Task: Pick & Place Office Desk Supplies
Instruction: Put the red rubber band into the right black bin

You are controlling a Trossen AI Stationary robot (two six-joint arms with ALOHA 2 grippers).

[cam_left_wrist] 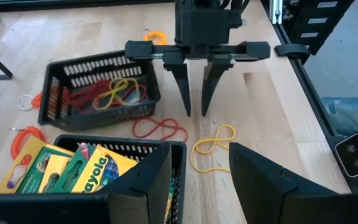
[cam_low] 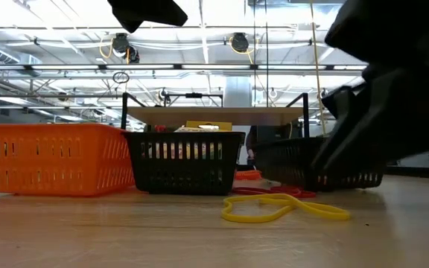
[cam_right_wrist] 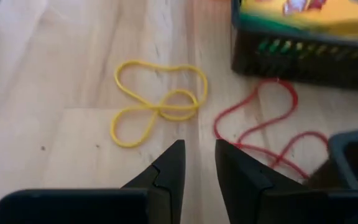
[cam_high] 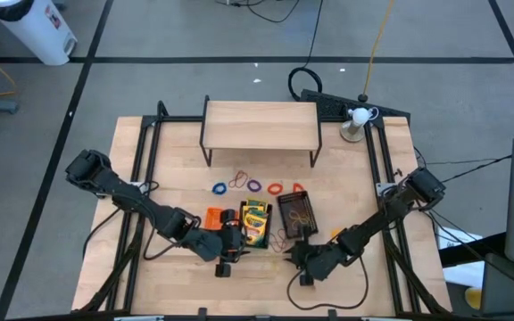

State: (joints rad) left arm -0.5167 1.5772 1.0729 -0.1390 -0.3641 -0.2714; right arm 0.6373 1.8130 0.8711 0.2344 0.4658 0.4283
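While both arms crowd the near half of the table (cam_high: 177,178), we look down on three trays in a row: the orange tray (cam_high: 214,218) at nine o'clock of the middle tray (cam_high: 255,223), which is packed with crayon boxes (cam_left_wrist: 73,169), and a second black tray (cam_high: 297,214) at three o'clock of it, holding a tangle of red and yellow bands (cam_left_wrist: 107,93). From the low camera we see the same line-up, orange tray (cam_low: 51,158), middle tray (cam_low: 183,162) and the other black tray (cam_low: 304,167) half behind a dark arm. The left gripper (cam_high: 230,242) sits at about seven o'clock of the middle tray, right by its near edge, and through its wrist camera we see its fingers (cam_left_wrist: 260,183) spread apart with nothing between them. The right gripper (cam_high: 299,259) hangs at six o'clock of the band tray; its fingers (cam_right_wrist: 166,168) stand a narrow gap apart, empty, tips aimed down at bare wood. Just ahead of them a yellow band (cam_right_wrist: 157,102) lies twisted into loops on the table, and a red band (cam_right_wrist: 263,121) sprawls beside it, running up to the middle tray's wall. From table height we catch the yellow band (cam_low: 281,208) flat in the foreground with the red one (cam_low: 267,191) behind it. Farther back, at twelve o'clock of the trays, more loose bands (cam_high: 252,185) lie in a row in front of a small wooden shelf (cam_high: 261,125).
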